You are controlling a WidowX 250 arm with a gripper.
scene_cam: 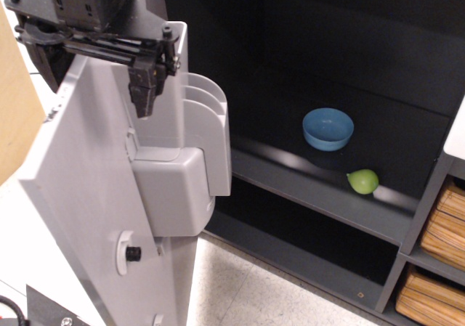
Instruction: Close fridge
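Observation:
The fridge (349,64) stands open, with a dark grey shelved interior. Its light grey door (87,195) swings out at the left, inner face toward me, with grey inner bins (192,152) on it. My gripper (94,83) is at the top of the door. Its jaws are open and straddle the door's upper edge. One black finger (144,86) hangs on the inner side by the bins, and the other finger (45,57) is on the outer side. The handle is hidden.
A blue bowl (328,128) and a green pear-like fruit (362,181) sit on the fridge's middle shelf (290,177). A shelving unit with woven baskets (439,268) stands at the right. A tan panel (14,115) is at the left, and speckled floor (247,290) lies below.

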